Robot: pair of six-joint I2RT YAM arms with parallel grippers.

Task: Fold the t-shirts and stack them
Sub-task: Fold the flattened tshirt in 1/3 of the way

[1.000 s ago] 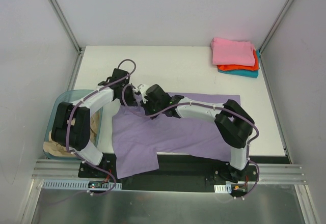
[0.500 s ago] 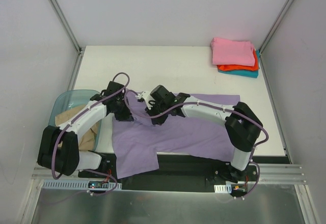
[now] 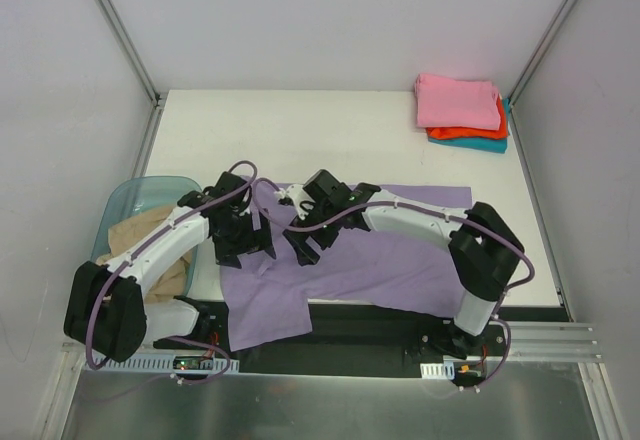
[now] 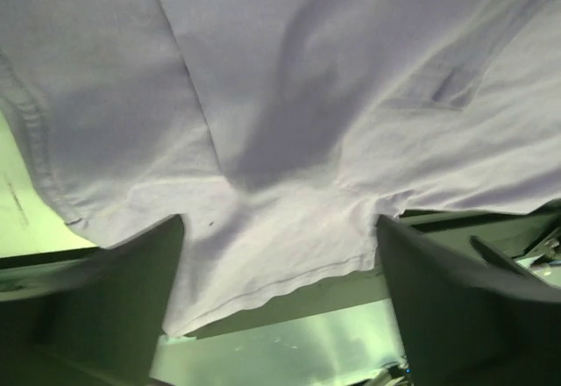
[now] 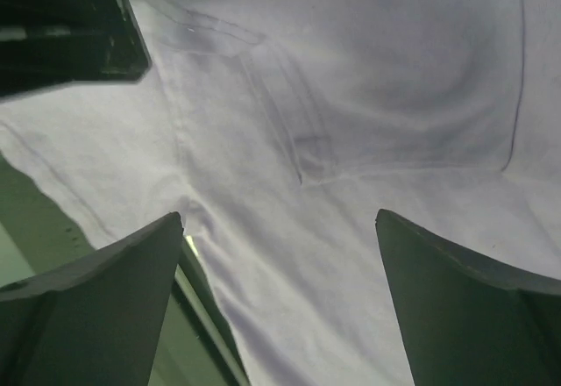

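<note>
The lavender t-shirt (image 3: 390, 260) lies spread across the near half of the table, and its left flap (image 3: 262, 310) hangs over the front edge. My left gripper (image 3: 248, 246) and right gripper (image 3: 302, 244) hover side by side over the shirt's left part. Both are open with nothing between their fingers. In the left wrist view the left gripper (image 4: 280, 259) stands wide above the shirt's hem (image 4: 289, 263). In the right wrist view the right gripper (image 5: 279, 232) spans flat lavender cloth (image 5: 351, 123). Pink (image 3: 458, 100), orange-red (image 3: 462, 132) and teal (image 3: 480, 145) t-shirts are stacked, folded, at the back right.
A translucent pale-blue bin (image 3: 128, 200) stands off the table's left edge with a tan t-shirt (image 3: 140, 245) in it. Grey walls and metal posts close in the table's sides. The metal rail (image 3: 330, 345) runs along the front below the table.
Both grippers were shut on the lavender shirt's left edge; they drew it toward the front edge and have now opened and let it go.
</note>
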